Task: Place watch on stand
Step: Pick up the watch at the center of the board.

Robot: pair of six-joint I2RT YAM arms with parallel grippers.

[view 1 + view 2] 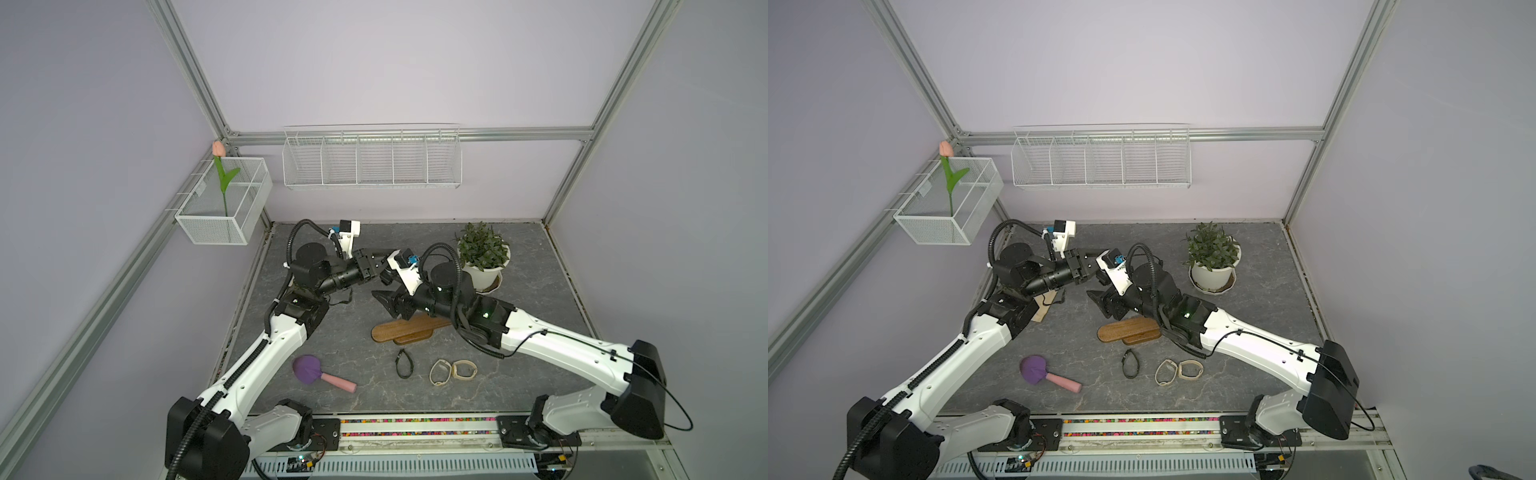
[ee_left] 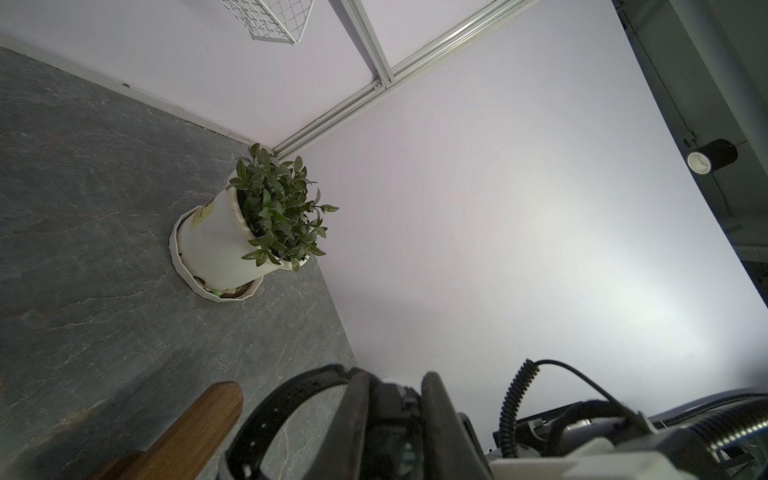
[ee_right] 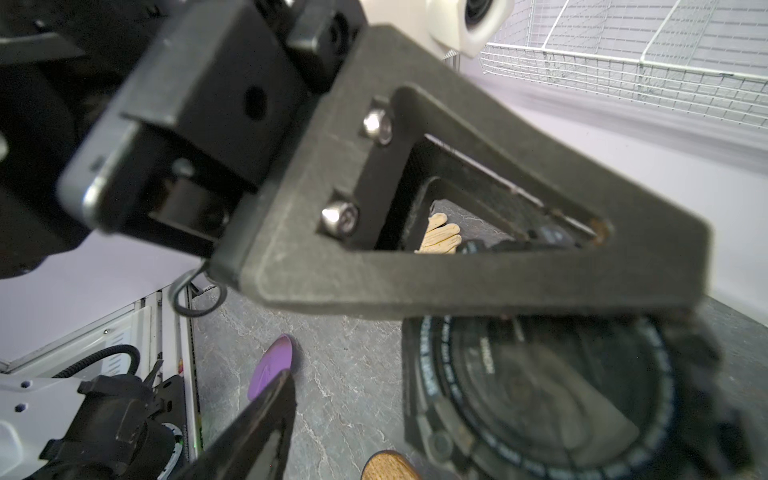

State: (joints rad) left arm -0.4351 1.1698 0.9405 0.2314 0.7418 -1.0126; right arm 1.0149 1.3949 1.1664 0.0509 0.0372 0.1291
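Nearest on the counter, saw three spare watches lying loose. Farther back, found the stand bare, flat on the counter. Beyond it, aloft, noted the black watch pinched at its case by the nearly closed left end effector; saw the right end effector gaping close by, gripping nothing. Judged light, stiff-cased, floppy-strapped; best gripped by the case, loop free.
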